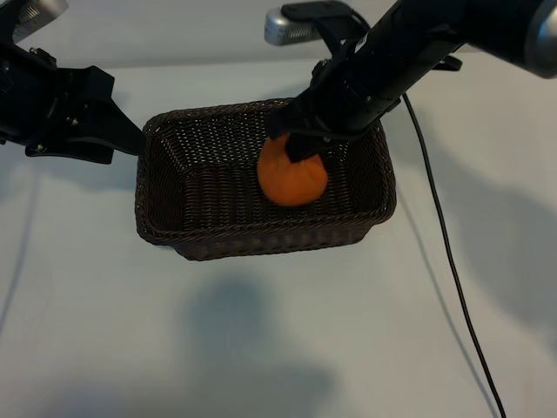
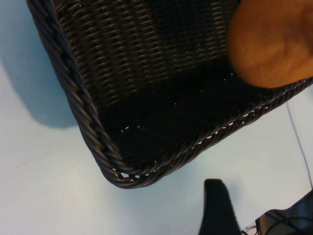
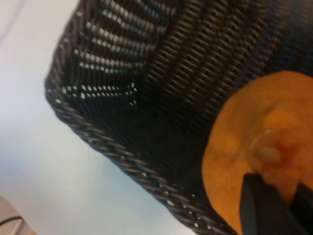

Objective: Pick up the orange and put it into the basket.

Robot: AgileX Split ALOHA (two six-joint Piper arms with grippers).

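The orange (image 1: 292, 172) is inside the outline of the dark woven basket (image 1: 261, 239), toward its right half. I cannot tell whether it touches the basket's floor. My right gripper (image 1: 300, 144) comes down from the upper right and is shut on the orange's knobbly top. In the right wrist view its dark fingers (image 3: 261, 205) pinch the knob of the orange (image 3: 239, 147) above the basket's rim (image 3: 122, 156). My left gripper (image 1: 130, 139) stands open just outside the basket's left rim. One finger (image 2: 217, 205) shows apart from the basket's corner (image 2: 122, 174), with the orange (image 2: 274, 44) beyond.
The basket stands on a white table (image 1: 261, 348). A black cable (image 1: 444, 235) runs down the table right of the basket. A silver camera is mounted on the right arm.
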